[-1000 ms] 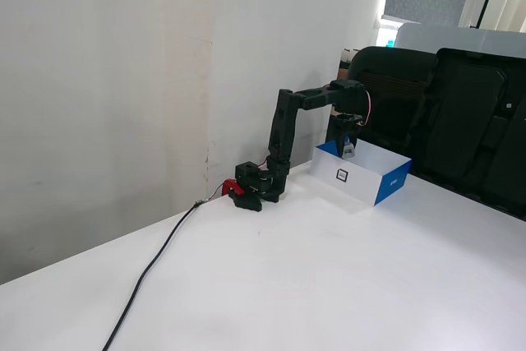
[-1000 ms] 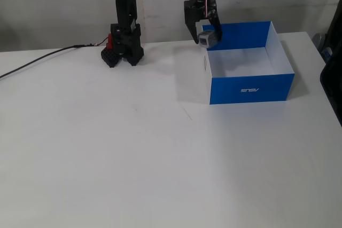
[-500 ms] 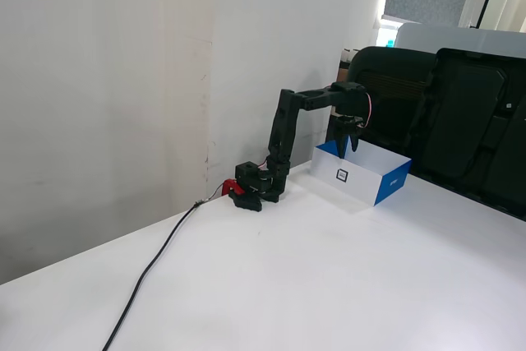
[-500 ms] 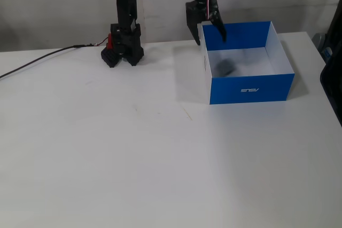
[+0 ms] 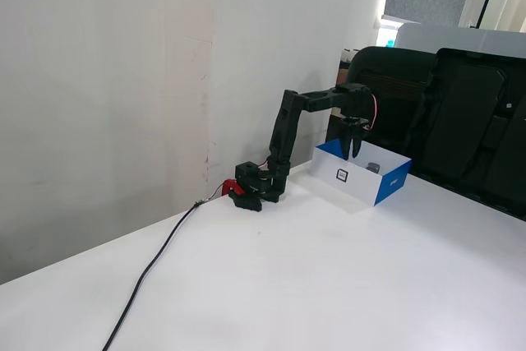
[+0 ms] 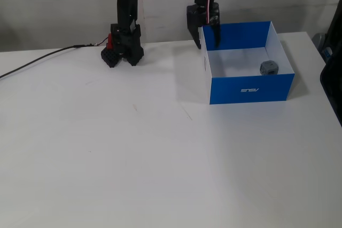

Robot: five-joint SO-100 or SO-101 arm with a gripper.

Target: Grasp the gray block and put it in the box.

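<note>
The gray block (image 6: pixel 269 68) lies inside the box (image 6: pixel 251 88), on its white floor near the right wall in a fixed view. The other fixed view shows the block (image 5: pixel 374 168) just over the rim of the box (image 5: pixel 360 185), whose white side carries a small square mark. My gripper (image 6: pixel 207 40) hangs above the box's back left corner, open and holding nothing. From the side, the gripper (image 5: pixel 353 152) points down over the box's far end, well apart from the block.
The arm's base (image 6: pixel 122 50) with a red part stands left of the box, near the wall. A black cable (image 6: pixel 37 60) runs from it across the white table. Black chairs (image 5: pixel 460 113) crowd the table edge behind the box.
One second ago the gripper held the gray block over the box. It opened, and the block dropped in and rolled to the right side of the box floor.
</note>
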